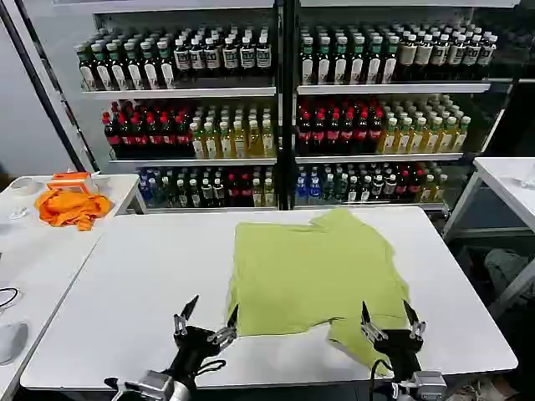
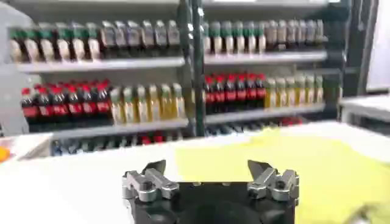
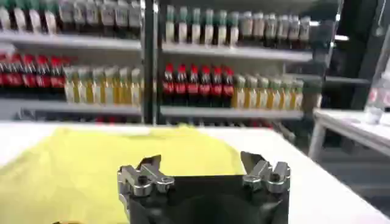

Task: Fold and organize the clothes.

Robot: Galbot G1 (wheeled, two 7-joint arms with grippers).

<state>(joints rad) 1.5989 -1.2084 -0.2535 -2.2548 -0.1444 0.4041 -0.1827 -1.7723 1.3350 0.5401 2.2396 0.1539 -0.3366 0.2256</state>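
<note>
1. T-shirt [image 1: 313, 271]: lime yellow-green, spread mostly flat on white table [image 1: 125, 284], right of centre; far sleeve flat, pointing out from far edge, near-right sleeve flat and pointing toward table's front edge. Not yet folded.
2. Right gripper [image 1: 391, 322]: at front edge over flat near-right sleeve, fingers spread wide, nothing held. Contact with cloth not determinable.
3. Left gripper [image 1: 206, 322]: at front edge just beside shirt's near-left corner, over bare table, fingers wide apart, empty.
4. Surroundings: orange cloth [image 1: 72, 207] on side table at left, well apart from shirt; drink shelves [image 1: 276, 109] behind.
5. Risks, judged: uneven pick-up, likely giving a skewed fold; pinching two layers at near-right sleeve; dragging shirt off front edge.
</note>
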